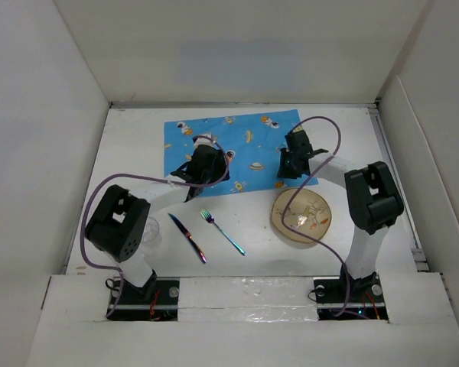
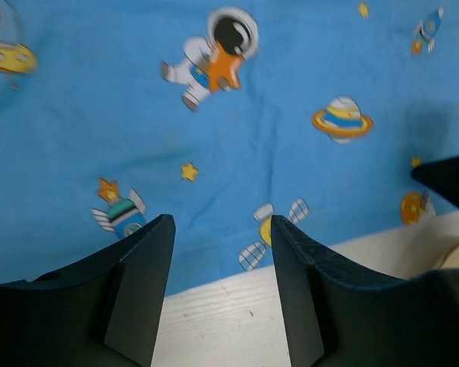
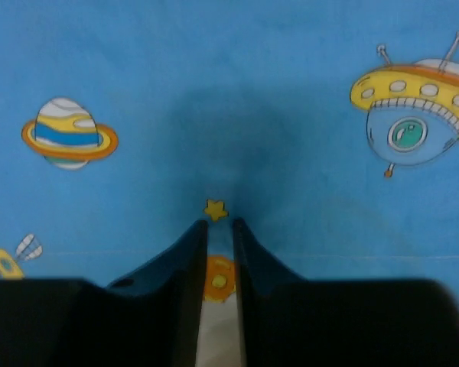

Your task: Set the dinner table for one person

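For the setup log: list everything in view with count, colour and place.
dinner table: one, white, under everything.
placemat: one, blue with space cartoons, far centre.
knife: one, iridescent, near left of centre.
fork: one, iridescent, right of the knife.
plate: one, tan, near right.
glass: one, clear, left of the knife.
left gripper: one, black, jaws open over the placemat's near edge.
right gripper: one, black, jaws nearly together at the placemat's edge.

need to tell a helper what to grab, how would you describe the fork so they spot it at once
On the white table, look at the strip between the blue space-print placemat and the near edge. Two slim utensils lie there, left of the tan round plate; the fork is the one nearer the plate. Unlike the knife, it ends in tines pointing toward the placemat.
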Available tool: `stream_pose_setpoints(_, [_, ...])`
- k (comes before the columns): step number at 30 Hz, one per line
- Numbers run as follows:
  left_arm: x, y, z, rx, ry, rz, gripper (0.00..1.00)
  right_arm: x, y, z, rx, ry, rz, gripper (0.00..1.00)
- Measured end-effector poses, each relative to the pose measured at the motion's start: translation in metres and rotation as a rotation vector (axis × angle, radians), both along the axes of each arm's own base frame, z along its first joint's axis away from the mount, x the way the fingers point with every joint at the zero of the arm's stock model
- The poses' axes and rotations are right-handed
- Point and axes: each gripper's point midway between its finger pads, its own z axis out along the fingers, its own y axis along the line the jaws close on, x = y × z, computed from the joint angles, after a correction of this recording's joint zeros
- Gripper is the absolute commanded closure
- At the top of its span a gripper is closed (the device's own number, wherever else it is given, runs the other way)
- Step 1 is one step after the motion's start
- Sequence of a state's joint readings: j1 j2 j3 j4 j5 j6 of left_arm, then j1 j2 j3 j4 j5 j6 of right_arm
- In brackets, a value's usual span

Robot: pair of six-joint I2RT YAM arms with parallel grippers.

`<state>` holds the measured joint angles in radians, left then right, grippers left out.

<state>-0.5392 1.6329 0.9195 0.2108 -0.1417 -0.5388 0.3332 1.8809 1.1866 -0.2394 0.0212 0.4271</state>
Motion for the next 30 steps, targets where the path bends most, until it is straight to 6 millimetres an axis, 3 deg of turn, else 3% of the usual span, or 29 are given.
stream_pose_setpoints(2, [-0.007, -0.013, -0.011, -0.008, 0.031, -0.049, 0.5, -0.001, 0.017, 0.0, 0.006, -0.004, 0.03, 0.84])
stream_pose_setpoints(6, [-0.011, -0.014, -0.029, -0.002, 0.08, -0.066, 0.51, -0.006, 0.04, -0.003, 0.012, -0.004, 0.071, 0.96])
stream_pose_setpoints(11, [-0.006, -0.014, -0.028, 0.001, 0.083, -0.059, 0.55, -0.002, 0.06, -0.002, -0.013, -0.011, 0.094, 1.0])
stream_pose_setpoints(14, [0.002, -0.014, -0.02, 0.006, 0.057, -0.048, 0.73, 0.001, 0.07, -0.002, -0.043, -0.024, 0.102, 1.0])
stream_pose_setpoints(15, [0.004, -0.013, -0.018, 0.009, 0.05, -0.041, 0.85, 0.002, 0.074, -0.001, -0.05, -0.026, 0.106, 1.0])
stream_pose_setpoints(17, [0.007, -0.01, -0.017, 0.013, 0.046, -0.033, 0.89, 0.007, 0.082, -0.001, -0.06, -0.031, 0.111, 1.0])
stream_pose_setpoints(21, [0.009, 0.004, -0.026, 0.017, 0.068, -0.011, 0.88, 0.023, 0.099, -0.001, -0.05, -0.045, 0.115, 1.0])
stream_pose_setpoints(26, [-0.013, 0.028, -0.06, 0.052, 0.157, 0.002, 0.86, 0.01, 0.095, -0.004, -0.012, -0.065, 0.102, 1.0])
stream_pose_setpoints(30, [-0.021, 0.031, -0.06, 0.049, 0.153, -0.006, 0.85, -0.016, 0.083, -0.005, 0.011, -0.063, 0.096, 1.0])
